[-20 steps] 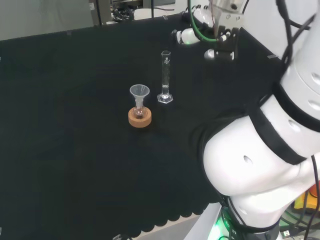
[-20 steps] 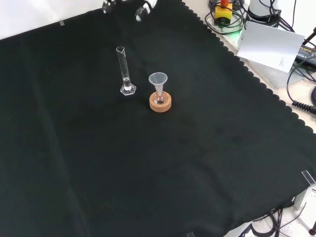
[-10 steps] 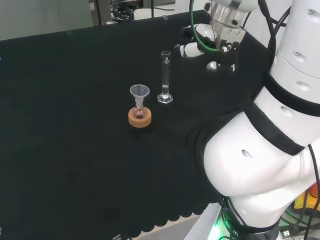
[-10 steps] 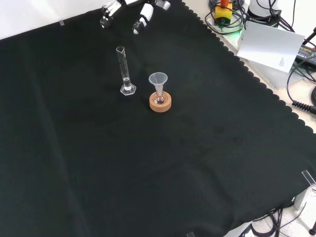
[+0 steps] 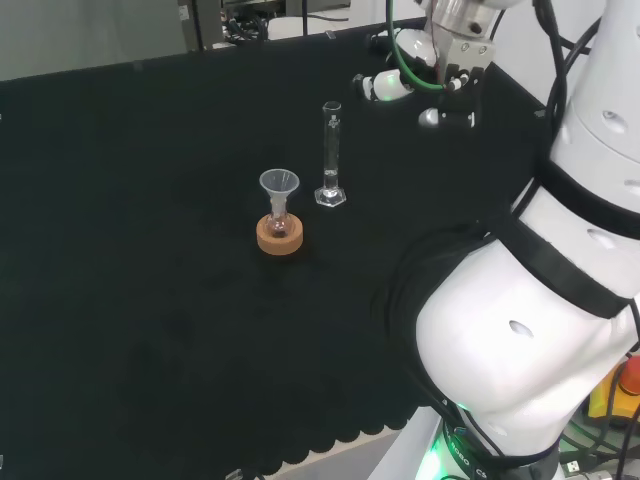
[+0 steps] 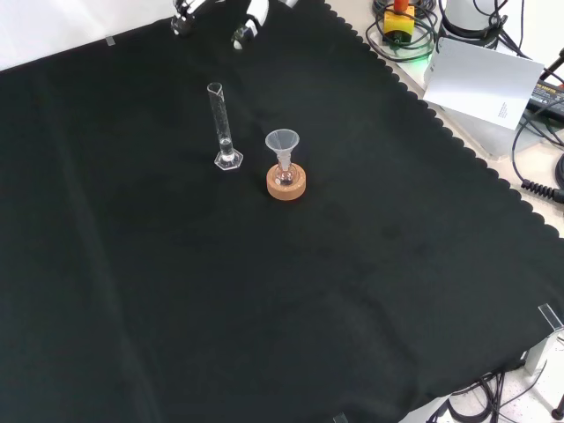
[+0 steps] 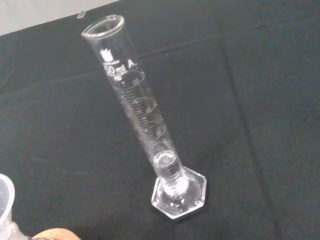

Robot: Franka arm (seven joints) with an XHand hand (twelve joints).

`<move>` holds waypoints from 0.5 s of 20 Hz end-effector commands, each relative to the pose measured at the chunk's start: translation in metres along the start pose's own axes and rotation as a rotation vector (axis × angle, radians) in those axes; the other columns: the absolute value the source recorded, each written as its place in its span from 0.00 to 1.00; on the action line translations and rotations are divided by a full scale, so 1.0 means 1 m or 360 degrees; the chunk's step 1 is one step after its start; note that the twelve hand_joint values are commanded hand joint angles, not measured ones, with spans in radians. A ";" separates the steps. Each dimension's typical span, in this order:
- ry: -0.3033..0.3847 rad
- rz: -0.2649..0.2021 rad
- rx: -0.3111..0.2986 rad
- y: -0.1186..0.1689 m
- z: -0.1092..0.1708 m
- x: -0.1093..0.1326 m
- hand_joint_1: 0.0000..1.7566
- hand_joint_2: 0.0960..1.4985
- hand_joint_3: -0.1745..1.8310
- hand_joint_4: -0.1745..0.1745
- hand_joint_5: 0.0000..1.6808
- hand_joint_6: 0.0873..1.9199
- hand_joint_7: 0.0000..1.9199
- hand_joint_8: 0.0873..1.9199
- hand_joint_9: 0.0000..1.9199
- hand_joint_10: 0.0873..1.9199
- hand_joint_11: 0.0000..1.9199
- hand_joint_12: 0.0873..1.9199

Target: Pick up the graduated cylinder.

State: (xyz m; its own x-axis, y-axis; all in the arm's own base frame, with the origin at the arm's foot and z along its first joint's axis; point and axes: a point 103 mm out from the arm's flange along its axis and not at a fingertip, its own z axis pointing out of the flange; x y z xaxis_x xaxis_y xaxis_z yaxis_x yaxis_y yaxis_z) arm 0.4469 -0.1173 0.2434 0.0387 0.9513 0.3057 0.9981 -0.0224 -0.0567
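Note:
A tall clear graduated cylinder (image 5: 329, 155) with a hexagonal foot stands upright on the black cloth (image 5: 150, 200); it also appears in the front view as the cylinder (image 6: 221, 128) and close up in the wrist view as the cylinder (image 7: 142, 117). The black and white hand (image 5: 420, 85) hovers to the right of the cylinder in the head view, apart from it, its fingers spread and holding nothing. In the front view the hand (image 6: 238, 22) reaches in at the top edge, beyond the cylinder.
A small clear funnel (image 5: 279, 195) sits in a little flask on a cork ring (image 5: 279, 236), close beside the cylinder. The arm's white links (image 5: 520, 330) stand at the head view's right. Paper and cables (image 6: 485, 79) lie off the cloth's edge.
The hand swung in over the cloth towards the cylinder, then sank a little. Cylinder and funnel have not moved.

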 end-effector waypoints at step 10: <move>0.0294 -0.0072 0.0123 0.007 0.094 -0.004 0.41 0.50 0.28 0.38 0.23 0.00 0.10 0.29 0.21 0.31 0.05 0.71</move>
State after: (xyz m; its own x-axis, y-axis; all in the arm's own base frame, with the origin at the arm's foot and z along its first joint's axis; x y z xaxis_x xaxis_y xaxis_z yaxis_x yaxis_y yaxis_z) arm 0.4515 -0.0854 0.1827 0.0061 0.9260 0.3774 0.9905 0.0463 -0.1297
